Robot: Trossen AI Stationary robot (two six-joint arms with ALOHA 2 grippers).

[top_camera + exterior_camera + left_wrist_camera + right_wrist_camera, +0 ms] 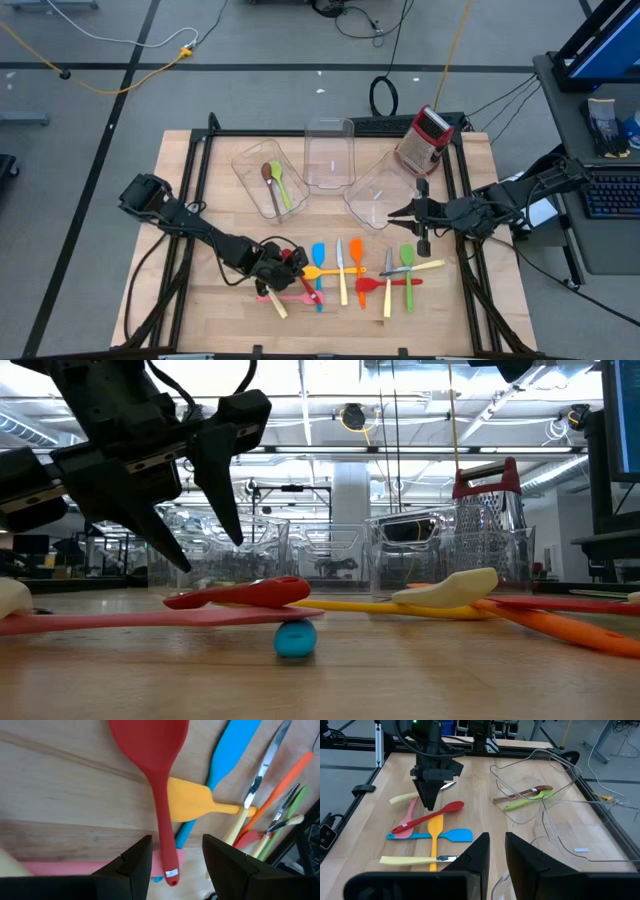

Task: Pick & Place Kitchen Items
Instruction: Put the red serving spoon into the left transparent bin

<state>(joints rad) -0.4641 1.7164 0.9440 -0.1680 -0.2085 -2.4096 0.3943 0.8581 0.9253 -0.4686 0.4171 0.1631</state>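
- Left gripper (172, 860): fingers parted w/ nothing held, poised just above the handle of the slim red silicone spoon (157, 785), which is lying across the pink, yellow and blue spatulas.
- Right gripper (396, 213): almost closed, nothing seen in it, parked by the bins.
- Done so far: brown and green spoons (277, 184) are in the clear plastic bin (250, 160).
- Left to do: approx. a dozen coloured spatulas + cutlery (370, 270) are still on the table.

We're in a robotics lab or workshop here: a wooden worktop (200, 300) bolted inside a black metal frame (205, 135), cables (120, 45) trailing across grey floor (250, 30), a keyboard (610, 195) on a side desk, and strip lights (420, 405) over an open industrial hall.
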